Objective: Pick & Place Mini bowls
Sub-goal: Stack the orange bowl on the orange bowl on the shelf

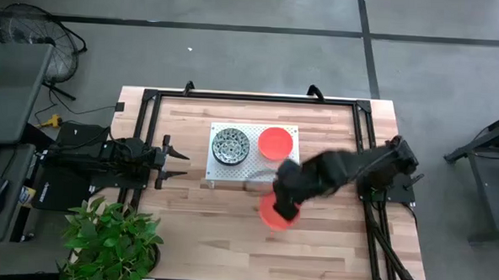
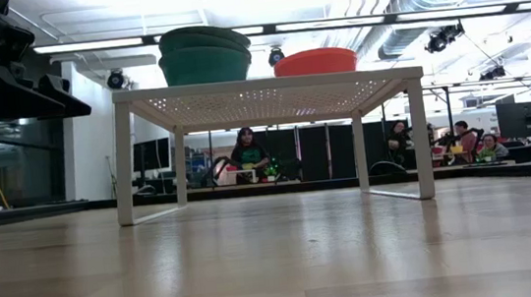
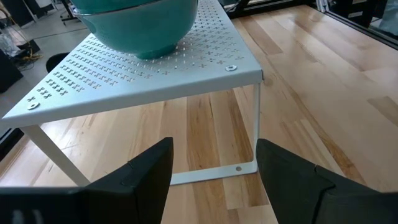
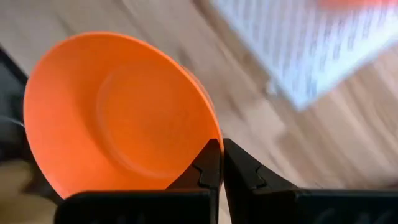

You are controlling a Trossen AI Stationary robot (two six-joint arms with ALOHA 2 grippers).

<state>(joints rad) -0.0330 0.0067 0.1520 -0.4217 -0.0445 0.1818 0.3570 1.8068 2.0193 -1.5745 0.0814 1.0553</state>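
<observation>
The white perforated platform point(image 1: 252, 170) stands mid-table on its legs. On its top rest a stack of speckled mini bowls point(image 1: 230, 145) point(image 2: 204, 54) point(image 3: 143, 25) and an orange-red bowl point(image 1: 275, 143) point(image 2: 316, 61). My right gripper point(image 1: 285, 202) point(image 4: 221, 163) is near of the platform, shut on another orange-red bowl point(image 1: 271, 215) point(image 4: 118, 118). My left gripper point(image 1: 174, 158) point(image 3: 214, 168) waits open, left of the platform, pointing at it. My right gripper pinches the orange-red bowl by its rim point(image 4: 213, 138), one finger point(image 4: 206, 167) on the inner side and the other point(image 4: 242, 169) outside. The bowl is tilted, its hollow facing the wrist camera. The low view shows no bowl on the table in front of the platform, so it is lifted clear.
A black frame rail point(image 1: 234, 97) runs round the tabletop. A potted plant point(image 1: 110, 235) stands at the near left corner. Bare wood point(image 1: 203, 231) lies near of the platform. People sit in the room beyond the table point(image 2: 246, 155).
</observation>
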